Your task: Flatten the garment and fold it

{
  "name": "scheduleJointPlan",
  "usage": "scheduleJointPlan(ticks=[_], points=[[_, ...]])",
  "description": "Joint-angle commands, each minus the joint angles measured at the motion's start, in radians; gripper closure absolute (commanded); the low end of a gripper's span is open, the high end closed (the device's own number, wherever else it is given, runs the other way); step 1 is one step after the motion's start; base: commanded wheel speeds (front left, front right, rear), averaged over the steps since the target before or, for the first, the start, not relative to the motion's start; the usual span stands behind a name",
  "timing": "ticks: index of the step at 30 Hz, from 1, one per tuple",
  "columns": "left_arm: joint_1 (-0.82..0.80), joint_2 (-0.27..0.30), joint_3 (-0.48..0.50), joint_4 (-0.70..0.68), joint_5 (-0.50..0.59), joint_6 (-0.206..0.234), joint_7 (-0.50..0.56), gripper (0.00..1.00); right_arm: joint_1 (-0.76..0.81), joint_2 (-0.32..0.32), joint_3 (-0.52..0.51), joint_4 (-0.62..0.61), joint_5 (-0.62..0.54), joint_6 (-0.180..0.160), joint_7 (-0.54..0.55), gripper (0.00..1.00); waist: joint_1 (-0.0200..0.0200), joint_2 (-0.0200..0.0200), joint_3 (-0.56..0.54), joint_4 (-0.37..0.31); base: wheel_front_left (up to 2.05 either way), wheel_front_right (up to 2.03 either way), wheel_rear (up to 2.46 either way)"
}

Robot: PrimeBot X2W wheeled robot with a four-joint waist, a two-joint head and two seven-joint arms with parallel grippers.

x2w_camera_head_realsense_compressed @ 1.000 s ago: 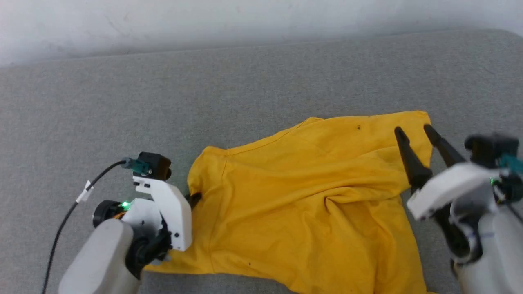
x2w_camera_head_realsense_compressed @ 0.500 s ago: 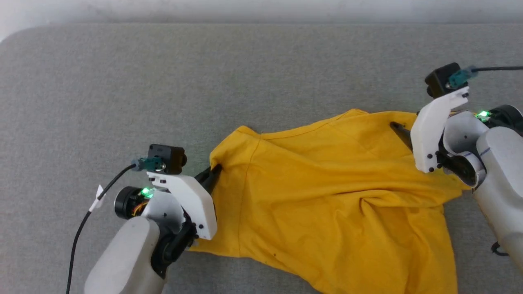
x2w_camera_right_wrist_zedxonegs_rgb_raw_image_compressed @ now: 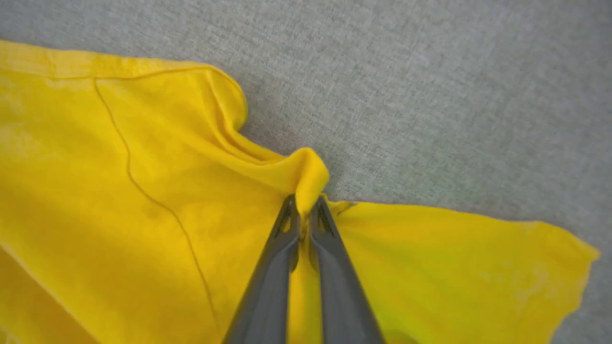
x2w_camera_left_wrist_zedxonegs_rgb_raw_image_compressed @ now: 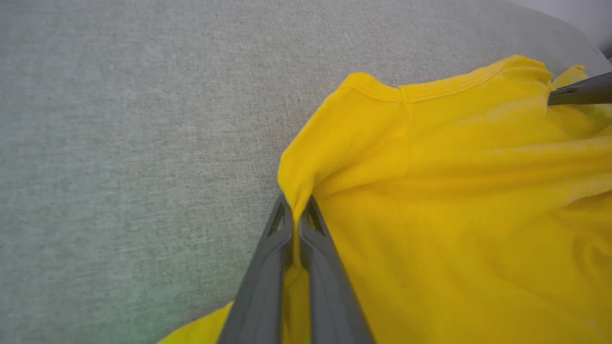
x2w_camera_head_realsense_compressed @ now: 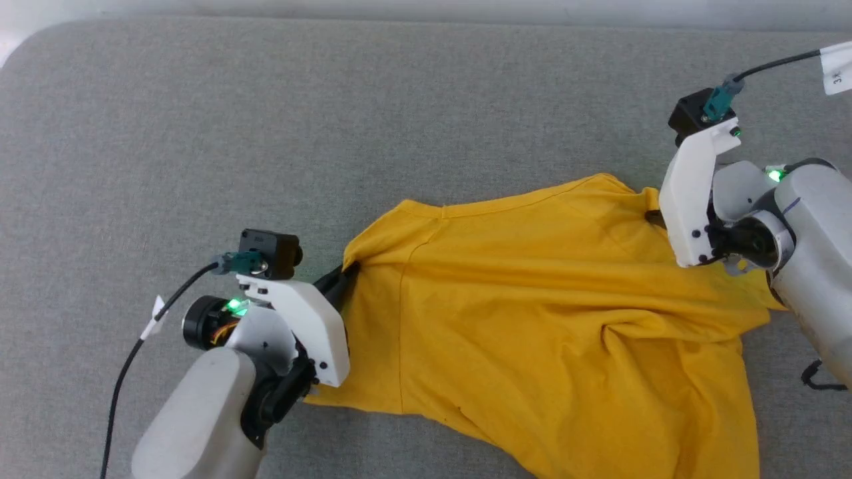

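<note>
One shirt [x2w_camera_head_realsense_compressed: 532, 319], two grippers: right gripper [x2w_camera_right_wrist_zedxonegs_rgb_raw_image_compressed: 304, 206], open before, now pinches its far-right edge (left gripper [x2w_camera_left_wrist_zedxonegs_rgb_raw_image_compressed: 296, 212] stays clamped on its left edge).

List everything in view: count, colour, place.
garment: one, mustard yellow, lying rumpled on the grey surface, stretched between the two grippers.
grey surface: one, grey fabric, under the garment.
wall: one, pale, a strip beyond the surface's far edge.
cables: two, black, one at each wrist, each with a white tag.
forearms: two, pale grey, at the lower left and the right of the head view.
left gripper: one, dark fingers, shut on the garment's left edge.
right gripper: one, dark fingers, shut on a pinch at the garment's right side.
</note>
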Motion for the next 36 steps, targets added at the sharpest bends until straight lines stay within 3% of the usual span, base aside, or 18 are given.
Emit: scheduleJointPlan(ticks=[1, 5, 11, 16, 21, 29, 36], points=[[0.003, 0.018, 0.005, 0.005, 0.005, 0.004, 0.002, 1.0, 0.086, 0.006, 0.042, 0.016, 0.019, 0.001, -0.018, 1.0, 0.0, 0.0, -0.026, -0.018, 0.0, 0.0, 0.0], [-0.009, 0.049, 0.02, -0.009, 0.019, 0.012, -0.006, 1.0, 0.068, -0.008, 0.008, -0.043, 0.05, 0.001, -0.175, 1.0, 0.0, 0.0, -0.07, -0.034, 0.0, 0.0, 0.0], [-0.065, 0.112, 0.059, -0.053, 0.044, 0.03, -0.006, 1.0, 0.048, -0.042, -0.042, -0.121, 0.063, 0.001, -0.31, 1.0, 0.0, 0.0, -0.142, -0.071, 0.0, 0.0, 0.0], [-0.21, 0.143, 0.076, -0.03, 0.054, 0.002, 0.013, 1.0, -0.018, -0.06, -0.109, -0.128, 0.029, 0.001, -0.389, 1.0, 0.0, 0.0, -0.16, -0.099, 0.0, 0.0, 0.0], [-0.453, 0.145, 0.096, 0.104, 0.081, -0.033, -0.035, 1.0, -0.163, -0.042, -0.188, -0.065, -0.06, 0.001, -0.503, 1.0, 0.0, 0.0, -0.128, -0.129, 0.0, 0.0, 0.0], [-0.838, 0.142, 0.134, 0.352, 0.161, -0.034, -0.249, 1.0, -0.448, 0.027, -0.331, 0.055, -0.25, 0.001, -0.816, 1.0, 0.0, 0.0, -0.067, -0.187, 0.0, 0.0, 0.0], [-1.0, 0.124, 0.123, 0.53, 0.189, -0.058, -0.393, 1.0, -0.526, 0.083, -0.324, 0.128, -0.311, 0.001, -0.939, 1.0, 0.0, 0.0, -0.05, -0.206, 0.0, 0.0, 0.0]])
